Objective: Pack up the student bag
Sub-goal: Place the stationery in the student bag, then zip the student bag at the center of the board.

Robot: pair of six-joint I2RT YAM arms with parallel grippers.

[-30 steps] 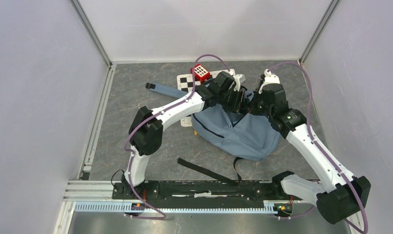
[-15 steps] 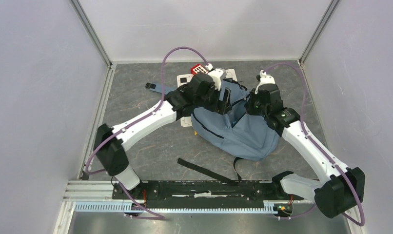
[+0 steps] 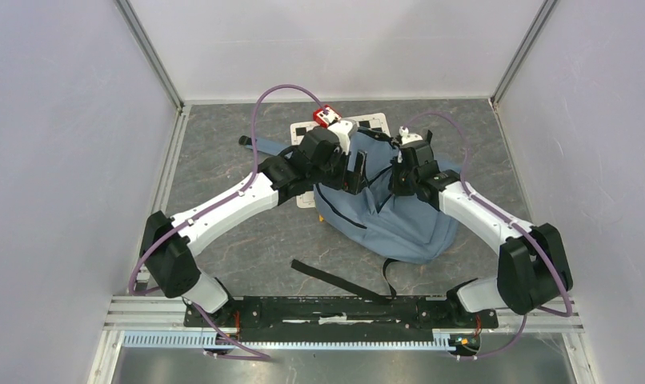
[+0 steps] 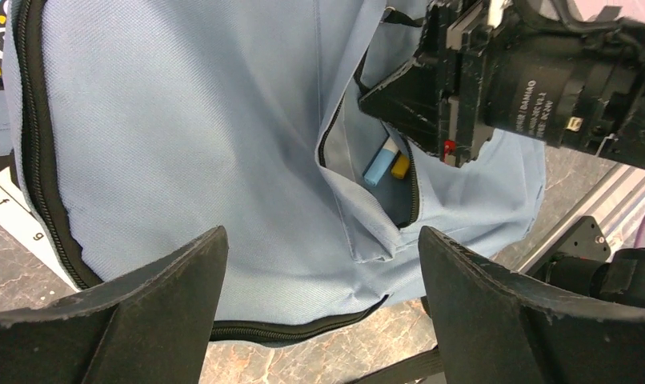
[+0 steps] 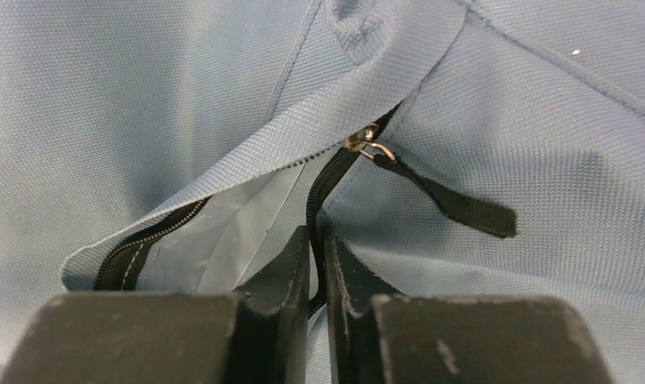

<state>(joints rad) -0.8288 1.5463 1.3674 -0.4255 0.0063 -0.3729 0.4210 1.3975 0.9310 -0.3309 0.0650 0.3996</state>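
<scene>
**Pocket open, neither side pinched yet**

The student bag [image 3: 399,220] lies flat on the table [image 3: 223,160] in the middle of the overhead view. Its long axis runs from upper centre down toward lower right, and one black strap [image 3: 335,278] trails toward the bottom of the frame.

Its front pocket [image 4: 383,200] gapes. In my left wrist view the mouth sits right of centre and runs roughly top to bottom, with a light-blue thing [image 4: 379,166] and a yellow thing [image 4: 399,166] showing inside.

My right pincer [image 5: 317,236] is on that mouth. Its fingers are drawn together to a thin slit, and the zip edge runs down into the slit, but it is just starting to open at the pocket's lip and holds nothing. The zip pull [image 5: 463,204] hangs loose just above and to the right, untouched.

My left pincer [image 4: 321,240] is spread wide and holds nothing. It hovers over plain fabric, with the pocket ahead of it and to the right.

So the right arm is the nearer one. Any reach by the left has to go toward the upper right of its own view, along the line of the opening.

A red block [image 3: 327,117] sits on a checkered sheet [image 3: 303,132] beyond the bag, at upper centre, nearer the left arm.
</scene>
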